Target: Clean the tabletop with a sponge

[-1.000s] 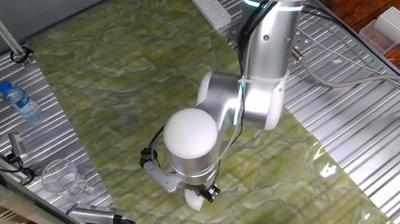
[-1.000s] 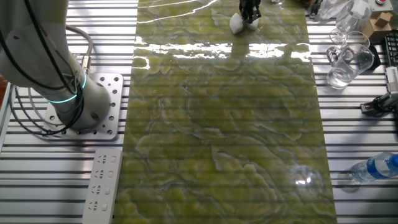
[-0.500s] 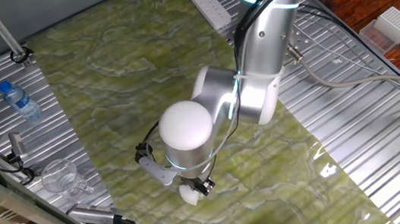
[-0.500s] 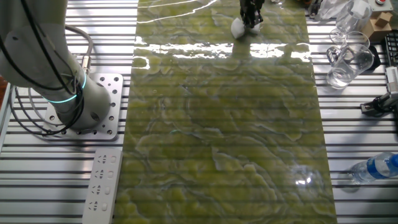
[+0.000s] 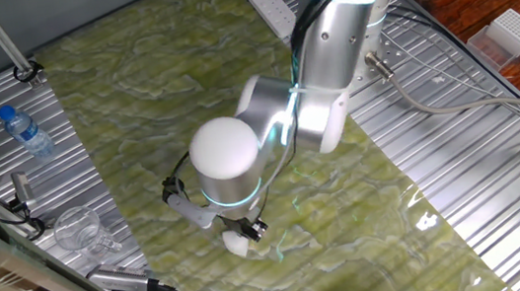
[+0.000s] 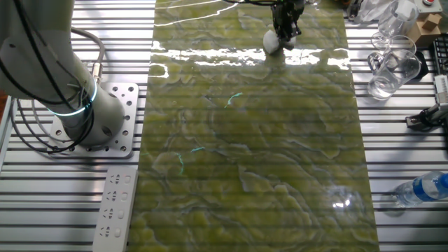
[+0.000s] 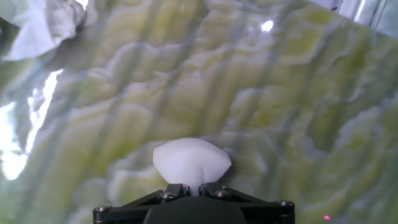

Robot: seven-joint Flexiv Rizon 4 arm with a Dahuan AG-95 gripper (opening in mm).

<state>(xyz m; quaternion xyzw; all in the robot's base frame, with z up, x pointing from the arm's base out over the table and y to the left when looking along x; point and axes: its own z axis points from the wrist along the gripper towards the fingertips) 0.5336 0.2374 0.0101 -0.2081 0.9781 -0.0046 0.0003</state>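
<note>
Bulging between closed jaws: sponge (image 7: 191, 162), soft, light, compressible. Gripper (image 7: 193, 186) pinches its rear edge; front face meets tabletop (image 7: 298, 106).

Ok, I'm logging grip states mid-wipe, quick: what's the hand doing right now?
Hand: closed on the sponge, pressing it on the tabletop.

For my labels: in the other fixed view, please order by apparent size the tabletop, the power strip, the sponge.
1. The tabletop, by far the largest.
2. The power strip.
3. The sponge, smallest, though it lies farthest from the camera.
</note>
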